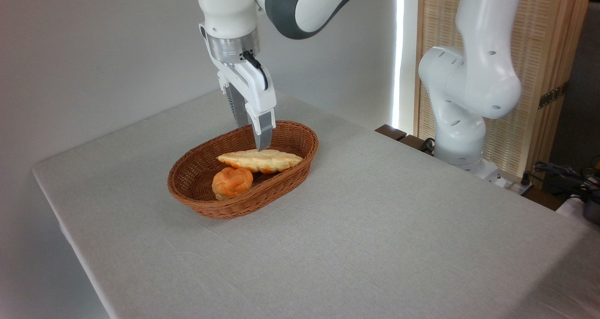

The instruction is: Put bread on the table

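Bread lies in basket directly beneath the gripper.

White Panda arm with dark grey joint bands

The links are glossy white, rounded and thick, with small dark dimples like screw holes dotted along the shells at the upright part on the right. A dark grey band wraps the joint near the top. The wrist ends in a brushed silver metal ring, and a short black cable runs from a plug on that ring down onto the hand. The gripper has a white body and two flat, narrow grey fingers with squared tips and ribbed inner faces.
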